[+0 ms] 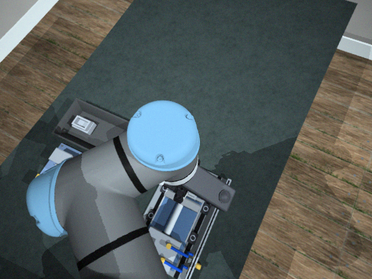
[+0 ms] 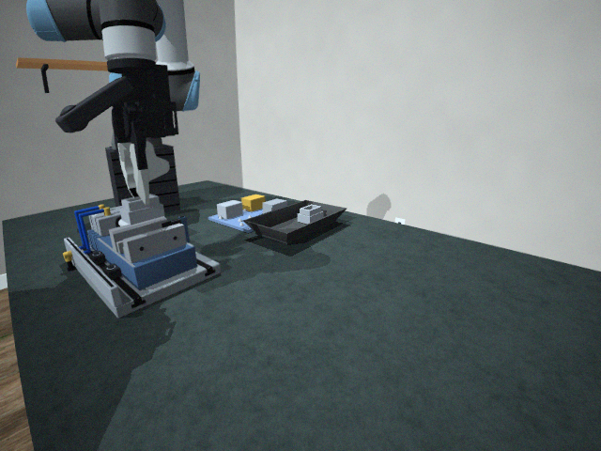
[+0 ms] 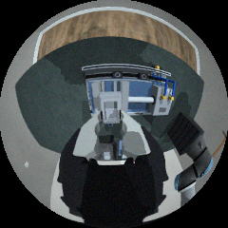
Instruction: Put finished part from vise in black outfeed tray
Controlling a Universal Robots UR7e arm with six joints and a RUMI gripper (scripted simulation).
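The finished part point(image 2: 140, 209), a grey block, sits at the top of the blue and grey vise point(image 2: 140, 252), a little above the jaws. My gripper point(image 2: 137, 196) points straight down and is shut on the part's top. In the wrist view the part point(image 3: 110, 105) lies between my fingers, over the vise point(image 3: 127, 95). In the overhead view my arm hides the part, and only the vise point(image 1: 177, 219) shows. The black outfeed tray point(image 2: 296, 222) holds one pocketed block point(image 2: 310, 212) at its far end. The tray and that block point(image 1: 83, 124) also show from above.
A blue plate point(image 2: 239, 216) with grey blocks and a yellow block point(image 2: 253, 201) lies just behind the tray. My dark ribbed base point(image 2: 146, 179) stands behind the vise. Blue hoses and yellow fittings point(image 2: 87, 215) stick out at the vise's left end.
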